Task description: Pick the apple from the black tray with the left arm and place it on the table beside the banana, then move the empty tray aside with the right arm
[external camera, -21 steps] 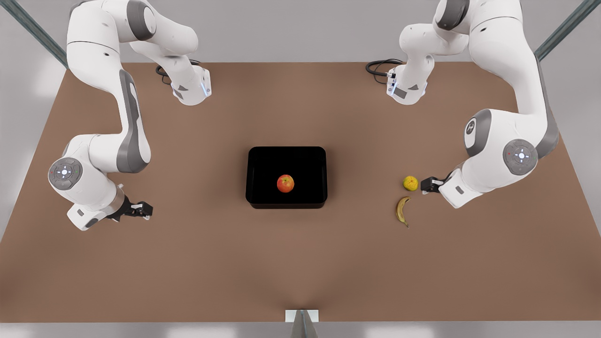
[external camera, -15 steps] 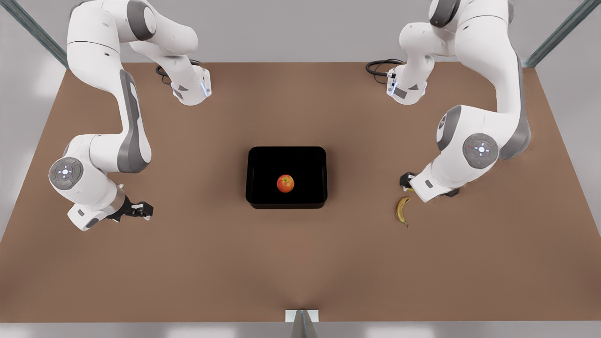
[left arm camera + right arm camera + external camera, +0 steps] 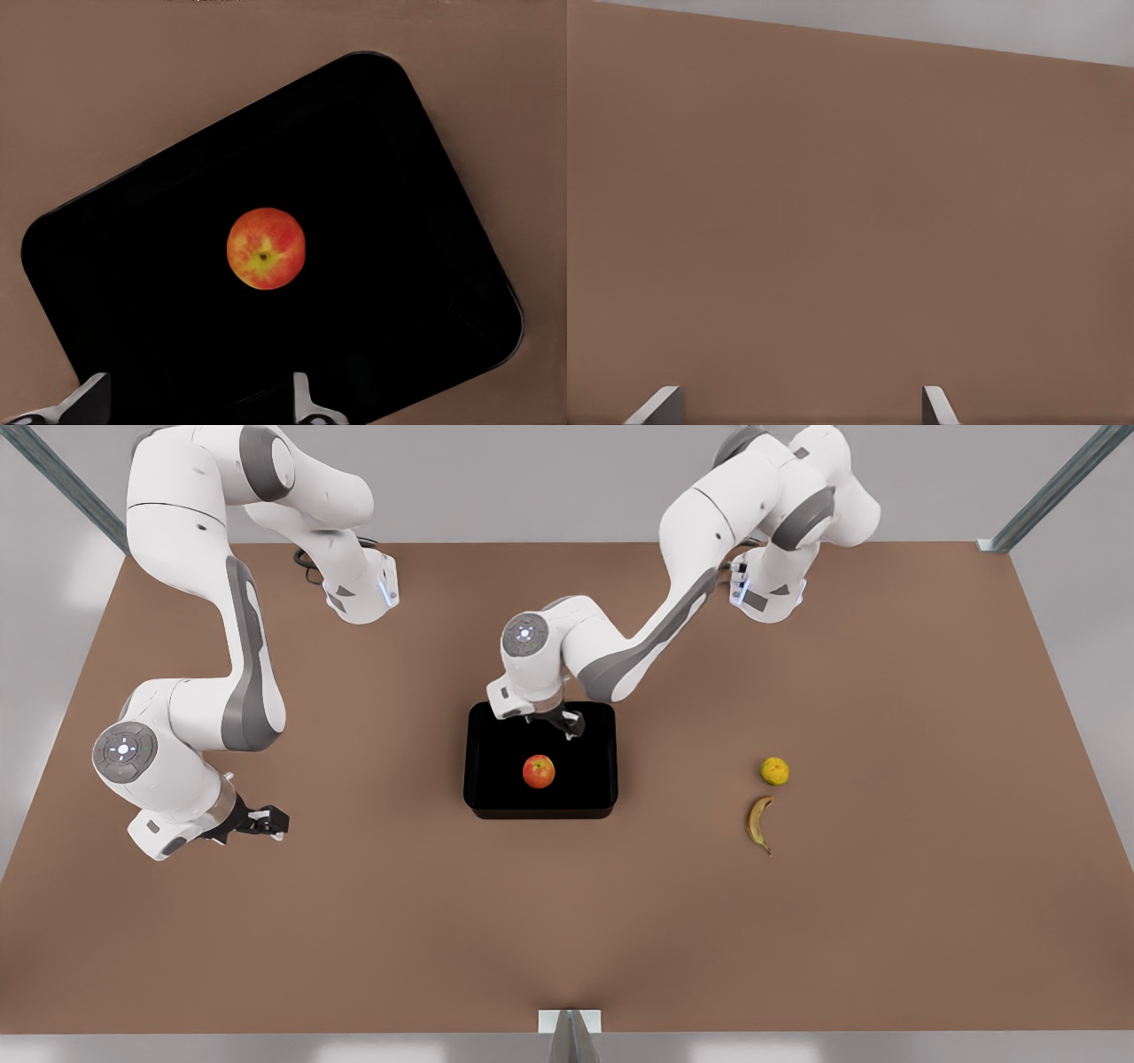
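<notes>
The red apple [image 3: 539, 771] [image 3: 266, 249] lies near the middle of the black tray [image 3: 496, 806] [image 3: 399, 177] at the table's centre. My left gripper [image 3: 551, 724] [image 3: 197, 403] hovers open over the tray's far edge, just behind the apple and holding nothing. The banana [image 3: 758, 822] lies on the brown table [image 3: 567, 921] toward the front view's right. My right gripper [image 3: 266, 821] [image 3: 797, 407] waits open and low over bare table at the front view's left, far from the tray.
A small yellow-orange citrus fruit [image 3: 775, 771] sits just behind the banana. Both arm bases [image 3: 359, 589] [image 3: 766, 593] stand at the table's far edge. Bare tabletop stretches between the tray and the banana and along the near side.
My left arm has swung from beside the citrus fruit across to the tray and now hangs over its far edge. The right arm and all the fruit have stayed put.
</notes>
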